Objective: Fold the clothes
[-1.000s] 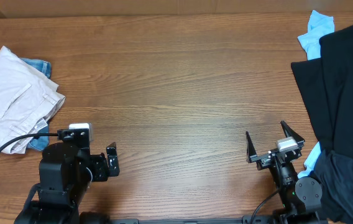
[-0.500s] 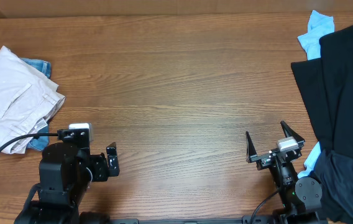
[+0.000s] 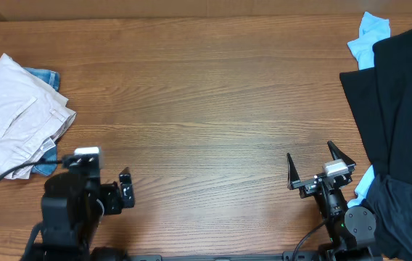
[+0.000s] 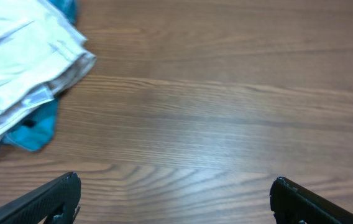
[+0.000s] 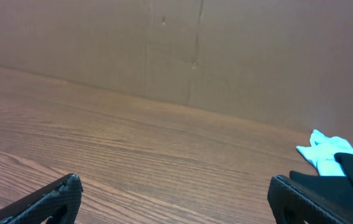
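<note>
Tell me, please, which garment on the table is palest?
The pale beige cotton shorts at the left, atop a blue garment; rightward lie a black garment and light blue cloth.

Nothing legible is showing in any view. The pale shorts (image 3: 10,109) and the black garment (image 3: 402,109) are showing no readable print, label or number.

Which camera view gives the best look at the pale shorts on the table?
The overhead view: the shorts lie there almost whole, on top of a blue garment. The left wrist view shows only one part, cut by the frame edge. The right wrist view does not show them.
</note>
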Robot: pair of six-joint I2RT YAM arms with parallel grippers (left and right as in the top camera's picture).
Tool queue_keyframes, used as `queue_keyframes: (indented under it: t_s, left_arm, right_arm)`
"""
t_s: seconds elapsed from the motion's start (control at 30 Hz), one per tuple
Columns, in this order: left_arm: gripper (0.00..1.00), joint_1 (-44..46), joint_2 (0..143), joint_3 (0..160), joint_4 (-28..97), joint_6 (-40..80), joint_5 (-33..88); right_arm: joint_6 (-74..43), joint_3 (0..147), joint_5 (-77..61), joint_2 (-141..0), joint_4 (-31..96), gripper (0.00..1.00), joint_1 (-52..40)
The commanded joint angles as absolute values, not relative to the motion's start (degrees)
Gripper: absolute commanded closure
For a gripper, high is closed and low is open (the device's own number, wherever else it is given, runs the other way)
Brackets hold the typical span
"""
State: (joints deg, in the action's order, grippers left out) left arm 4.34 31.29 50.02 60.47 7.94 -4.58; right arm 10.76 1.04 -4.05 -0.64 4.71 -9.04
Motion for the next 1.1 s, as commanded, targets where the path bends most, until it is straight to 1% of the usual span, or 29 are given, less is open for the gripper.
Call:
queue_keyframes:
  t_s: [0.0,0.13,0.2,0.3,0.47,0.57,0.7,0.8,1.07]
  left_arm:
    - [0.0,0.7,23.4,43.2,58.5,6.2,-6.2]
    - [0.0,0.0,15.4,32.2,49.1,6.2,-6.2]
    - [0.0,0.0,11.6,25.8,42.0,6.2,-6.2]
    - [0.0,0.0,5.8,15.2,27.9,6.4,-5.2]
    - [0.0,-0.1,0.4,4.2,8.7,6.3,-4.9]
    - [0.0,-0.1,0.1,0.1,-0.2,6.3,-4.5]
    - [0.0,-0.1,0.2,0.2,0.7,6.0,-2.7]
    - [0.0,-0.1,0.2,0.3,4.3,6.3,-1.8]
    - [0.0,-0.1,0.3,0.3,4.2,6.4,-1.8]
  right_arm:
    - [10.5,0.4,-3.9,-0.2,4.4,0.0,-9.0]
    - [10.5,0.4,-3.9,-0.2,4.4,0.0,-9.0]
    - [10.5,0.4,-3.9,-0.2,4.4,0.0,-9.0]
    - [10.5,0.4,-3.9,-0.2,4.4,0.0,-9.0]
    - [10.5,0.4,-3.9,-0.2,4.4,0.0,-9.0]
    - [10.5,0.4,-3.9,-0.2,4.4,0.0,-9.0]
    - [10.5,0.4,-3.9,-0.2,4.4,0.0,-9.0]
    - [10.5,0.4,-3.9,-0.2,4.4,0.0,-9.0]
    - [10.5,0.4,-3.9,-0.2,4.4,0.0,-9.0]
